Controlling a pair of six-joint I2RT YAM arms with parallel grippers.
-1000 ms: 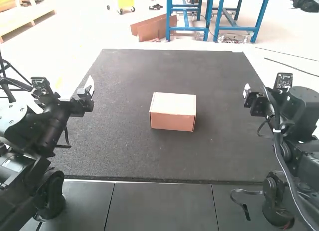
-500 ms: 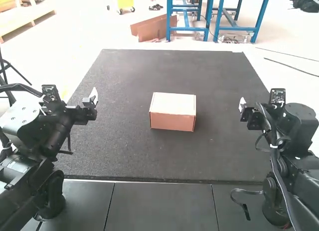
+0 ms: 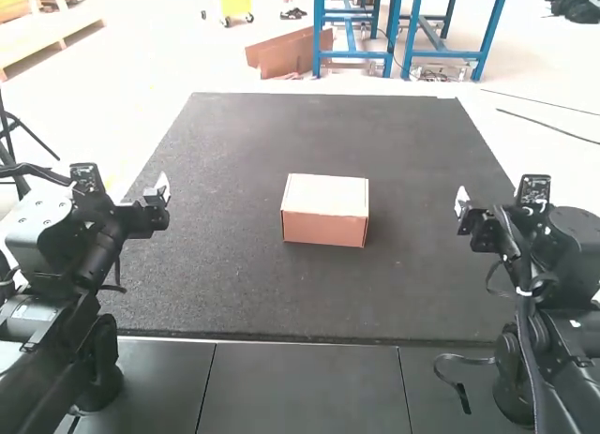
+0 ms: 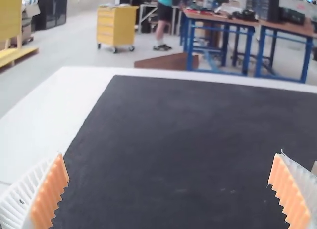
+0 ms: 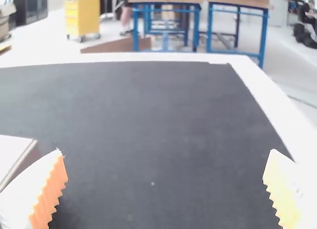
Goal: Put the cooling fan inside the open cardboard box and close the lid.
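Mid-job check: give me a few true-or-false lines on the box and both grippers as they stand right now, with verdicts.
1. The cardboard box is closed on top. True.
2. The left gripper is clamped on the box. False: it is open and well apart from the box, over the left edge of the black mat.
3. The right gripper is open. True.
4. The box stands off the mat. False: it sits near the mat's middle.
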